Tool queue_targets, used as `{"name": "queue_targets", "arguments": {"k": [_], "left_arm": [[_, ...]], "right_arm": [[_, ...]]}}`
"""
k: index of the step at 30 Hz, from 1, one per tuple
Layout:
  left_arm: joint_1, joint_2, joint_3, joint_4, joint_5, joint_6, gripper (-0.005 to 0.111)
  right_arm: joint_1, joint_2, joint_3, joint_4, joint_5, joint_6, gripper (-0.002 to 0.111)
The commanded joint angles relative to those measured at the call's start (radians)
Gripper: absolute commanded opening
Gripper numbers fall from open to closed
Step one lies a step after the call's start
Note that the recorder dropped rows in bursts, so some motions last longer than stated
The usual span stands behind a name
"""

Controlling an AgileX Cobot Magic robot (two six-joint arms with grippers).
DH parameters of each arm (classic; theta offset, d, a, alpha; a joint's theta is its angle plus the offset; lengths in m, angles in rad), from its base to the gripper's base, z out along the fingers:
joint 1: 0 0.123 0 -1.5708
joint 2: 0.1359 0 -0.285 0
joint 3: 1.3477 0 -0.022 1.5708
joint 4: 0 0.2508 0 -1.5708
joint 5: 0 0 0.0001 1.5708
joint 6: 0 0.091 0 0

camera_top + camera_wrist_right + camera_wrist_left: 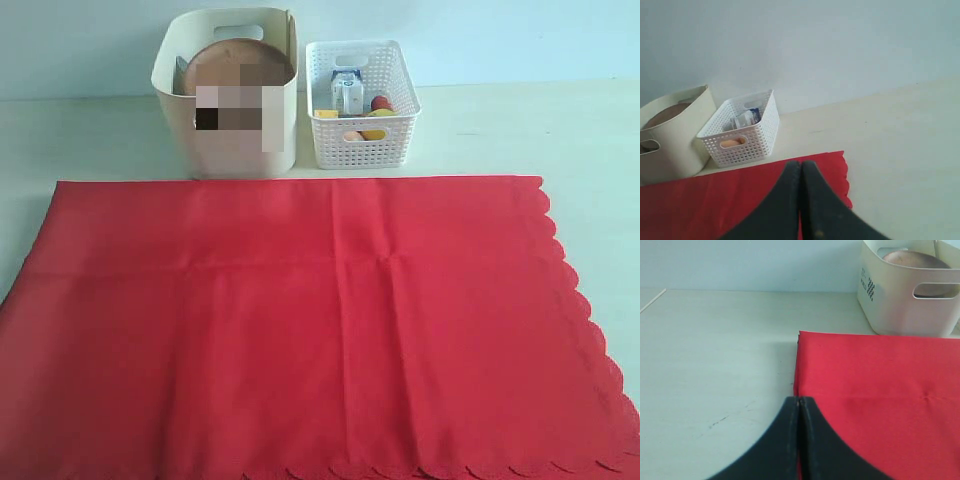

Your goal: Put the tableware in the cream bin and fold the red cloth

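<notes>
The red cloth (320, 320) lies spread flat over the near table, with scalloped right and front edges and a straight far edge. Behind it stands the cream bin (172, 100), and the round brown plate (235, 55) leans inside it; no other tableware shows. Neither gripper appears in the exterior view. My left gripper (799, 400) is shut and empty raised at the cloth's (880, 390) near left, well away from the bin (900, 310) and plate (915, 259). My right gripper (801, 162) is shut and empty raised well short of the cloth's (715, 200) far right corner.
A white lattice basket (360, 140) with a small carton and food pieces stands right of the cream bin (675, 145). The pale table (560, 130) runs back to a light wall. A thin pale line (652, 300) crosses the table far left of the cloth.
</notes>
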Motion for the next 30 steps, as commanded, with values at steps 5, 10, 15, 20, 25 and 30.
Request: {"name": "queue_targets", "arguments": {"k": [5,10,15,20,25,30], "left_arm": [[0.002,-0.007,0.003,0.000,-0.013,0.001,0.000],[0.002,-0.007,0.003,0.000,-0.013,0.001,0.000],[0.002,-0.007,0.003,0.000,-0.013,0.001,0.000],[0.002,-0.007,0.003,0.000,-0.013,0.001,0.000],[0.002,-0.007,0.003,0.000,-0.013,0.005,0.000],[0.002,-0.007,0.003,0.038,-0.009,0.100,0.000]], "right_arm": [[-0.004,-0.011,0.005,0.010,0.043,-0.008,0.000],[-0.004,-0.011,0.005,0.040,0.043,-0.003,0.000],[-0.004,-0.011,0.005,0.040,0.043,-0.003,0.000],[-0.004,-0.011,0.005,0.072,0.043,-0.003,0.000],[-0.004,-0.011,0.005,0.074,0.043,-0.006,0.000],[-0.004,-0.011,0.005,0.082,0.043,-0.006,0.000]]}}
